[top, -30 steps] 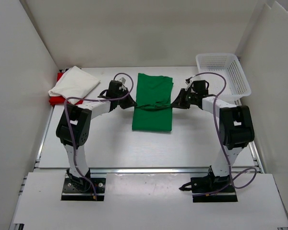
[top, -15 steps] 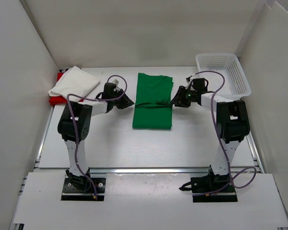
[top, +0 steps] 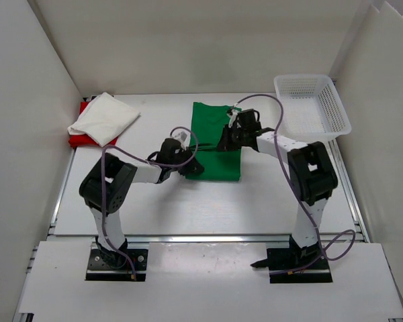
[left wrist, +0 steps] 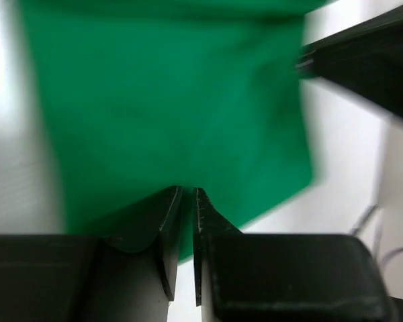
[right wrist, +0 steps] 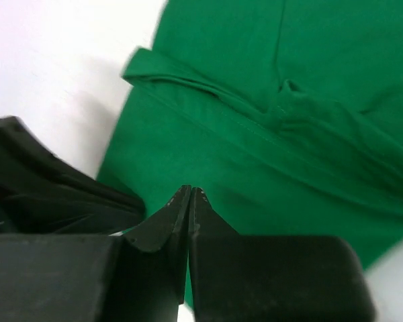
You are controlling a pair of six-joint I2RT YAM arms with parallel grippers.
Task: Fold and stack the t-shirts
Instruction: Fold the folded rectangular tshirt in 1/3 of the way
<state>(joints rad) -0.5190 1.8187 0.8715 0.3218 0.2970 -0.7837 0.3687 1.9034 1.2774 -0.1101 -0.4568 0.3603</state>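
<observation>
The green t-shirt (top: 211,131) lies folded in a long rectangle at mid-table. Its cloth fills the left wrist view (left wrist: 168,100) and the right wrist view (right wrist: 309,67). My left gripper (top: 196,168) sits at the shirt's near left corner. Its jaws (left wrist: 187,189) stand a narrow slit apart, with nothing between them. My right gripper (top: 223,143) hangs over the shirt's middle right part, shut (right wrist: 189,189), with no cloth visibly pinched. The white t-shirt (top: 104,115) lies folded on the red t-shirt (top: 79,140) at the back left.
A white mesh basket (top: 337,111) stands at the back right. White walls close in the table on three sides. The two grippers are close together over the green shirt, and each shows as a dark shape in the other's wrist view.
Both grippers left the shirt's side edges. The left moved nearer, to the near left corner; the right moved left over the cloth. The right jaws closed again; the left stayed slightly apart.
</observation>
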